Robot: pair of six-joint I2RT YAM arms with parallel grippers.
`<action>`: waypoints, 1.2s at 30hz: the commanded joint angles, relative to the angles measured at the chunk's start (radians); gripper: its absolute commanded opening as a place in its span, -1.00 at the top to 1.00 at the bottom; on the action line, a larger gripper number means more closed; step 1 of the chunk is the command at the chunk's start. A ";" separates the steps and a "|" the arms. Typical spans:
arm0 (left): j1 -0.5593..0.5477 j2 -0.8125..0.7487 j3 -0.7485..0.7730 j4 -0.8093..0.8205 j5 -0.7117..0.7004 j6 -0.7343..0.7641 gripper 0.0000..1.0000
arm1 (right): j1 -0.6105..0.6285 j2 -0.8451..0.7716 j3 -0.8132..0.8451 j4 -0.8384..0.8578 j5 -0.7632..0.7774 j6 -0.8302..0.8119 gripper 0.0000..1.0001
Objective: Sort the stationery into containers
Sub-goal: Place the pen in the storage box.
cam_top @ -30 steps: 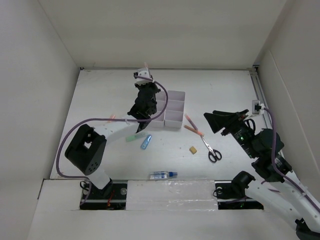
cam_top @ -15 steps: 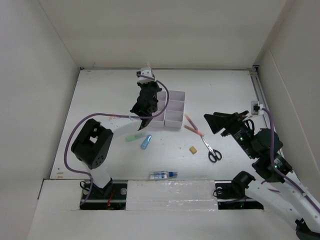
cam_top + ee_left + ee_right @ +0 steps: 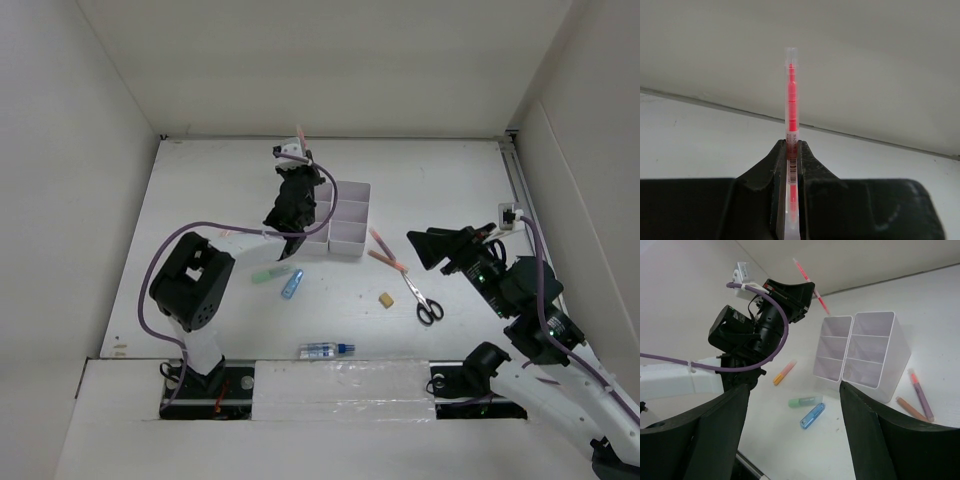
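Left wrist: pen [image 3: 791, 95] in tool [image 3: 791, 149]

The left arm [image 3: 290, 205] hides most of the left column of the white organizer [image 3: 350, 212] from overhead.

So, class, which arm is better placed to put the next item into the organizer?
Left. The left fingers are shut on a pink pen, raised beside the organizer. The right fingers are open and empty, nearer the scissors.
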 commanded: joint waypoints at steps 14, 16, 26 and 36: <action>-0.010 0.059 -0.033 0.105 0.017 -0.073 1.00 | -0.008 -0.010 0.011 -0.006 0.022 -0.023 -0.60; -0.010 0.059 -0.033 0.105 0.017 -0.073 1.00 | -0.008 0.001 0.011 -0.006 0.022 -0.023 -0.60; -0.010 0.087 -0.042 0.105 0.017 -0.083 1.00 | -0.008 0.001 0.002 -0.006 0.031 -0.023 -0.60; -0.056 0.096 -0.061 0.113 -0.032 -0.104 1.00 | -0.008 0.001 0.002 -0.015 0.031 -0.023 -0.60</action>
